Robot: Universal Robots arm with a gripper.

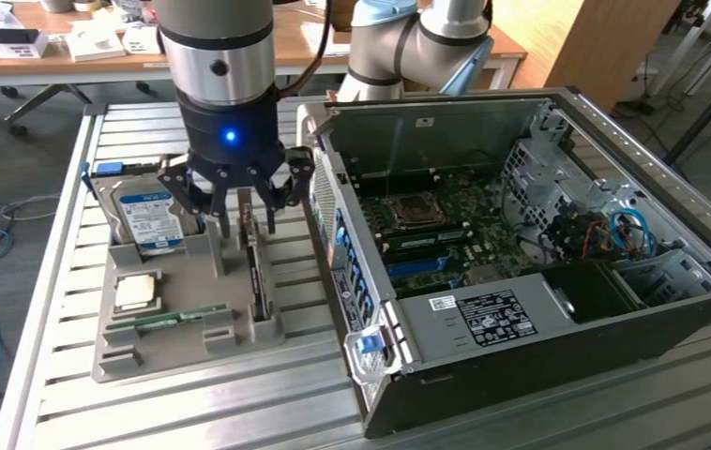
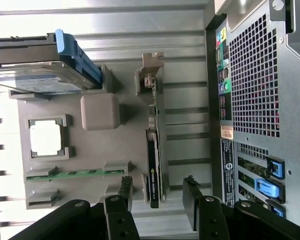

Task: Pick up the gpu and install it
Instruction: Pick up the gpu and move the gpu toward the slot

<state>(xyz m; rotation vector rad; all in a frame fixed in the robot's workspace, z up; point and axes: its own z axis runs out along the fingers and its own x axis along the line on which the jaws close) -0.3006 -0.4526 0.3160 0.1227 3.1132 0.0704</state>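
Wrist view: we see gripper [image 2: 157, 186] spread wide, 2 jaws flanking gpu [image 2: 154, 150], nothing grasped. Gray tray [image 2: 90, 150] slot keeps gpu on edge, both faces exposed for pinching, beside computer case [image 2: 250, 75].

Silver-grey arm [image 1: 216, 56]: smooth round tube segments, a dark band at the upper edge and a small dark dot [image 1: 216, 67] on the front. Behind it, at 1 o'clock, a second joint [image 1: 437, 37] in the same grey with a pale blue-grey cap [image 1: 381, 11]. Black cable [image 1: 319, 47] alongside. Black pincer [image 1: 244, 217]: round body with a blue light [image 1: 229, 137] glowing at centre front. Linked black bars on each side, pinned with round bolts [image 2: 208, 199]. Matte black fingers [image 2: 125, 186], narrow and straight.
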